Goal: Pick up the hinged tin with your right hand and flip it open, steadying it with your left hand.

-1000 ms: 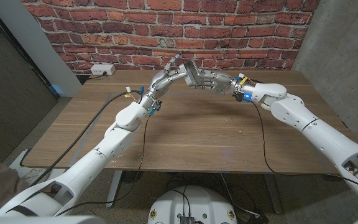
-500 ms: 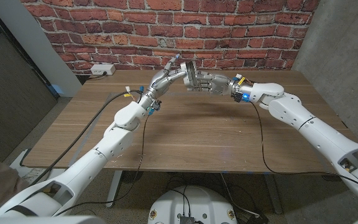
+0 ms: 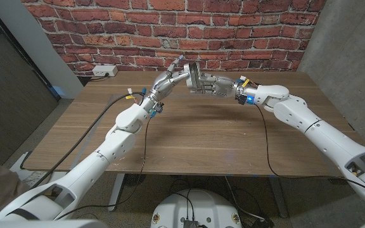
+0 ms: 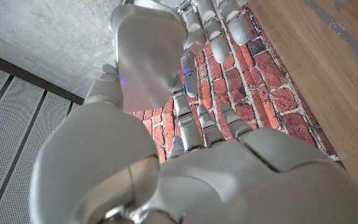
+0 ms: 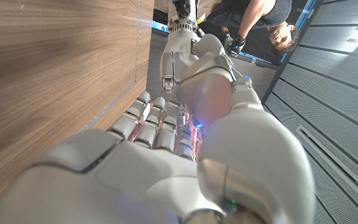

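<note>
The hinged tin, a flat grey metal box, is held on edge above the far middle of the table. My right hand grips it from the right, fingers wrapped over its side. My left hand meets it from the left, its fingertips reaching up along the tin's edge. The left wrist view has the tin just beyond my left hand, with the right hand's fingers curled over it. From the right wrist, the tin stands between my right hand and the left hand. Whether the lid is open, I cannot tell.
The wooden table lies below both hands, with black cables trailing over it. A red brick wall stands behind, and a white power strip sits at the far left corner. A person shows in the right wrist view.
Both hands and the tin have barely moved. The hold on the tin looks the same.
</note>
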You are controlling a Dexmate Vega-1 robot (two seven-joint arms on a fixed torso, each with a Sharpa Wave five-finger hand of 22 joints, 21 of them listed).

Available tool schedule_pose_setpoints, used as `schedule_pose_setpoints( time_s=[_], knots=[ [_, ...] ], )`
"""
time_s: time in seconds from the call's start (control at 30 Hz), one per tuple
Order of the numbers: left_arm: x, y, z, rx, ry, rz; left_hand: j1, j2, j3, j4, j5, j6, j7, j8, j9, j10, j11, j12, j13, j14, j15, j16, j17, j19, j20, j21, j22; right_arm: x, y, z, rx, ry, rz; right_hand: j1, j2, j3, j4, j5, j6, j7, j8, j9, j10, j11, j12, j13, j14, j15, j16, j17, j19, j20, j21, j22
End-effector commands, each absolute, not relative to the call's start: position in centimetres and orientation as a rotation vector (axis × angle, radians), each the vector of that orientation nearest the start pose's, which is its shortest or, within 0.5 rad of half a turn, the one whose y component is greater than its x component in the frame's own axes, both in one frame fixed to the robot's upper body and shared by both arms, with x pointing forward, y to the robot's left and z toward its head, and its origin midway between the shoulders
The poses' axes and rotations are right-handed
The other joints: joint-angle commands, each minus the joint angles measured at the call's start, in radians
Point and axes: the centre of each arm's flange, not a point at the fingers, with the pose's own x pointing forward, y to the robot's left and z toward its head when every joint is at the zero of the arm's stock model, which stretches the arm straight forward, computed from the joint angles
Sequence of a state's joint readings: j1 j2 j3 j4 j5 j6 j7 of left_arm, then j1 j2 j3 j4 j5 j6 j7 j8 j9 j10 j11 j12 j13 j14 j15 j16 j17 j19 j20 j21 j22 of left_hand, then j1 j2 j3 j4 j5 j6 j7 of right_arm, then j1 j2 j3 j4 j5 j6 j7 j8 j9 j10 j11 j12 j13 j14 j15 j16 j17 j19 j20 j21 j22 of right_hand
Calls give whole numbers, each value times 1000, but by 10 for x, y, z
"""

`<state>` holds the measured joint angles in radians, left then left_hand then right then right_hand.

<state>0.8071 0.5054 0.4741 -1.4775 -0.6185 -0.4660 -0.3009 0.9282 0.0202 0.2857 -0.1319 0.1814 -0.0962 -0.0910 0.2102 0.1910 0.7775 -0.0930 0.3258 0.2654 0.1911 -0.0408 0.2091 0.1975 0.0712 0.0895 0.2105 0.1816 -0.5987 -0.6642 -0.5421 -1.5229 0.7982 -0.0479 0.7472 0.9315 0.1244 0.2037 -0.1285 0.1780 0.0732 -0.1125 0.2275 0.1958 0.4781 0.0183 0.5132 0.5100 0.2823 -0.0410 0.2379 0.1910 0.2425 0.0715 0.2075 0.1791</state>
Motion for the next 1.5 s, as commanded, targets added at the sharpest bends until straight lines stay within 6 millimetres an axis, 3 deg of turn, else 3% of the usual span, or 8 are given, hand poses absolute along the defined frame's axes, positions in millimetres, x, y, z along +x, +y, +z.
schedule_pose_setpoints(
  time_s=[0.03,0.47,1.5],
  knots=[
    [585,186,32,92,-890,-653,83,88,2,5,6,5,-3,-3,2,125,-129,9,7,0,-140,-1,5,-3,6,0,3,592,-178,64,-278,-475,1078,-1,11,-2,5,5,2,2,-4,2,245,-237,5,24,9,-151,1,1,6,0,6,4],
    [583,193,27,61,-888,-667,81,88,2,6,6,7,-3,-3,2,126,-129,7,7,1,-140,-1,5,-2,3,-1,3,601,-182,66,-265,-461,1079,-1,11,-3,4,5,3,1,-5,2,246,-237,2,25,10,-150,0,1,8,1,6,5],
    [568,201,16,49,-891,-650,77,88,5,8,5,10,-4,-7,2,132,-129,-3,7,5,-141,-2,5,-2,6,-1,3,601,-194,58,-259,-446,1034,0,16,-3,4,5,12,2,-5,2,255,-237,-2,26,17,-151,1,1,12,-2,5,5]
  ],
)
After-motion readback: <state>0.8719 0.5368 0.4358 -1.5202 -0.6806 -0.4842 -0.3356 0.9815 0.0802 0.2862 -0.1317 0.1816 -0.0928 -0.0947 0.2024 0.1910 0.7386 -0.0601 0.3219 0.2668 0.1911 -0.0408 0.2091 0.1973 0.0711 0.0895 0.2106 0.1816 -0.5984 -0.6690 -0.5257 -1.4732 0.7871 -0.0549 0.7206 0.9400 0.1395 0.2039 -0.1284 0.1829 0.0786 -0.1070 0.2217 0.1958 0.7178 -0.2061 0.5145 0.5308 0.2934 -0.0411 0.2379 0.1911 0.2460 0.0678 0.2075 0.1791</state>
